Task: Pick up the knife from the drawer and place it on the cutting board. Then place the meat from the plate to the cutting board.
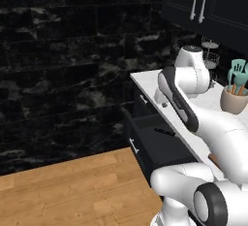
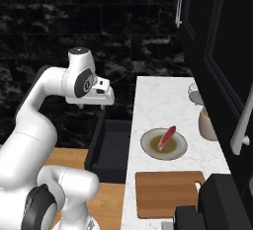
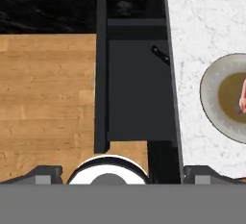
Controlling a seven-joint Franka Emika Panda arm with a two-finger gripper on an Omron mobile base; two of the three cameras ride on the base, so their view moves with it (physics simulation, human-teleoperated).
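In your left base view, the drawer (image 1: 160, 145) stands pulled out from under the white counter (image 1: 150, 82), and the knife (image 1: 165, 132) shows as a dark sliver inside it, close to the counter side. The arm hides the hand here. A cup of teal spatulas (image 1: 235, 94) sits on the counter beyond the drawer.

In your right base view, the gripper (image 2: 92, 105) hangs above the open drawer (image 2: 111, 147), touching nothing; you cannot tell how wide its fingers stand. The plate (image 2: 163, 144) lies on the counter beside the drawer, the meat (image 2: 167, 136) resting on it, and the cutting board (image 2: 169, 193) lies just nearer than the plate.

In your hand view, the fingers sit far apart at the bottom corners, holding nothing. The knife's (image 3: 161, 55) black handle pokes out at the drawer's (image 3: 137, 98) wall next to the counter, the blade hidden.
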